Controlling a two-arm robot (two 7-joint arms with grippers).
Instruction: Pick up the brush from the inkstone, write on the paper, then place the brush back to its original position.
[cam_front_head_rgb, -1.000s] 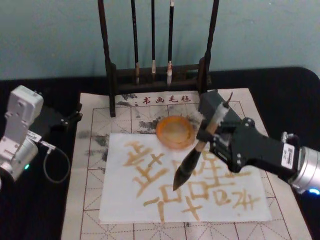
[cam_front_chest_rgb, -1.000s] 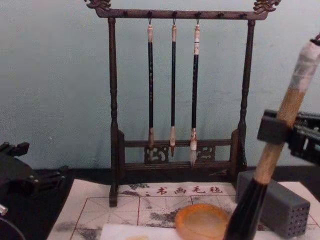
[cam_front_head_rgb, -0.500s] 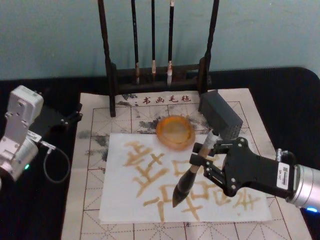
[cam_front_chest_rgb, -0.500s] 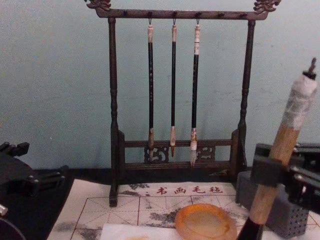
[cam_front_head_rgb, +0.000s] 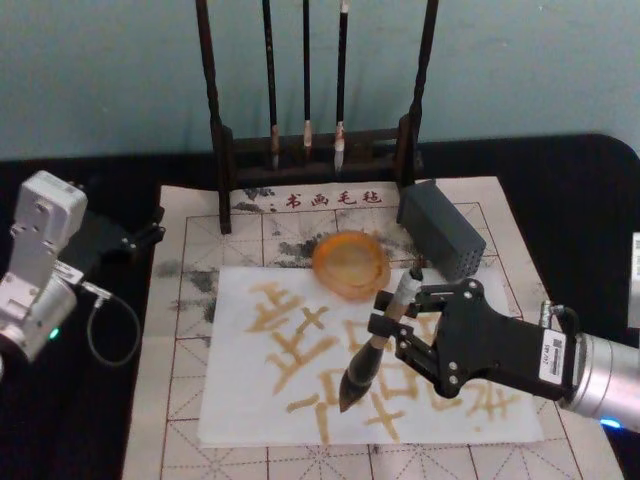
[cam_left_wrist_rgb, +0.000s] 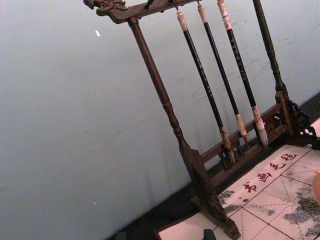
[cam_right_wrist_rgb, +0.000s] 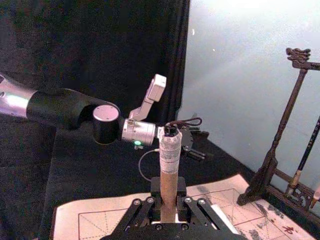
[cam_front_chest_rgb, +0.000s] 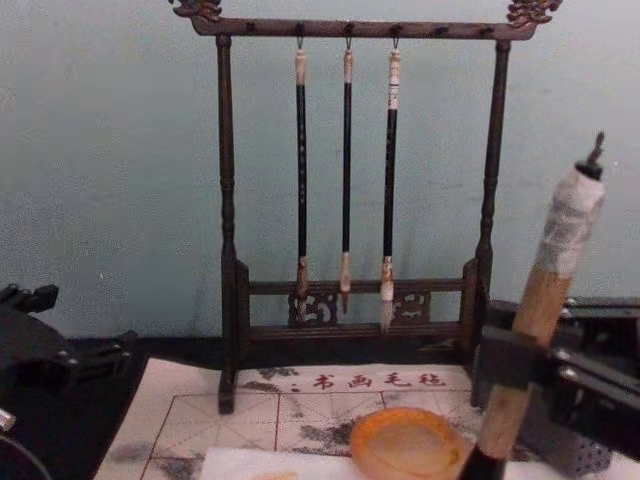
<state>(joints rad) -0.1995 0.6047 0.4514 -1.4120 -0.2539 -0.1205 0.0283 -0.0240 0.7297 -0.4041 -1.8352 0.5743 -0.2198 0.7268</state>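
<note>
– Where is the brush now?
– It is gripped at the handle by the right claw, which is closed around it. It is held tilted, tip down at the paper, near the inkstone. The left arm is parked at the bench's left.
– What could go wrong?
– If it is pressed too low, the tip may be splayed, the stroke blotted, or the paper dragged.

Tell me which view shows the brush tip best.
Head view: the brush is seen whole, dark tip over the paper, held by the right gripper. Chest and right wrist views catch its handle and wrapped end.
</note>
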